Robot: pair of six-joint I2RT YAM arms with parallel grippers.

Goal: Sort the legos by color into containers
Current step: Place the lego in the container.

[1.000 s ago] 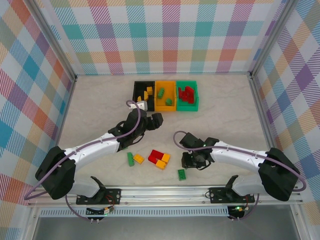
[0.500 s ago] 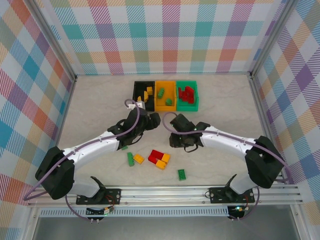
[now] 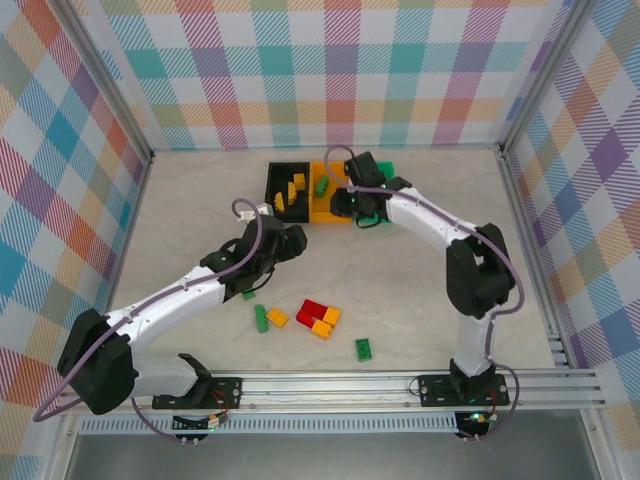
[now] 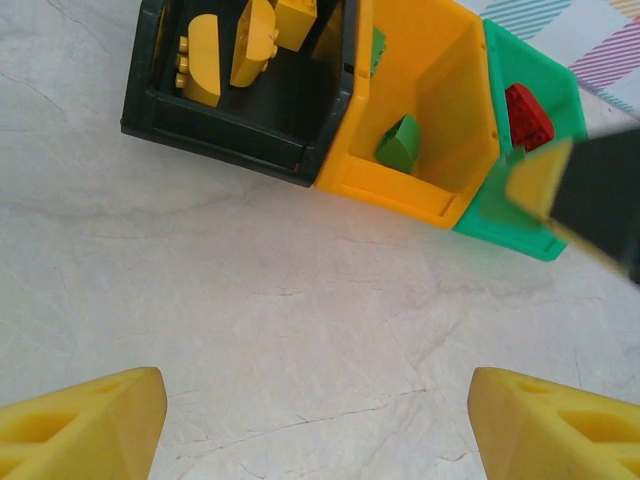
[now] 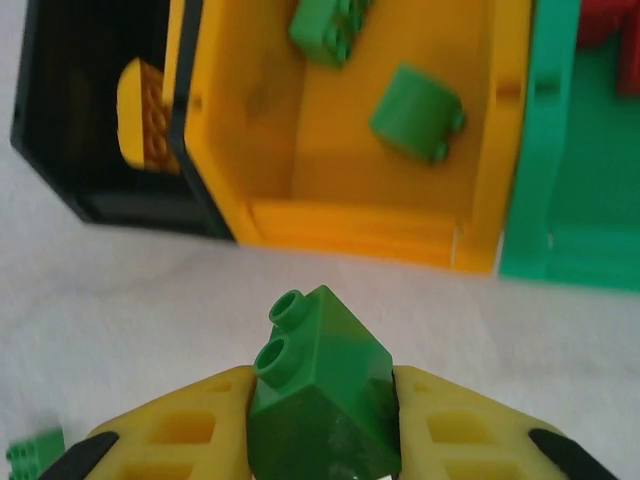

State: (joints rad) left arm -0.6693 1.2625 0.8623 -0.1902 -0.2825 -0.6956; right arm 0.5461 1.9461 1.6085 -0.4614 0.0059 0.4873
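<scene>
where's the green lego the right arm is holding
In the right wrist view the green lego is clamped in the right arm's jaws, just short of the near wall of the orange-yellow bin; the black bin lies left of that bin.

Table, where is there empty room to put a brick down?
Bare table lies left of the black bin, and between the bins, the left gripper and the loose bricks. Crowded: at the bins, where the right gripper holds a green brick.
</scene>
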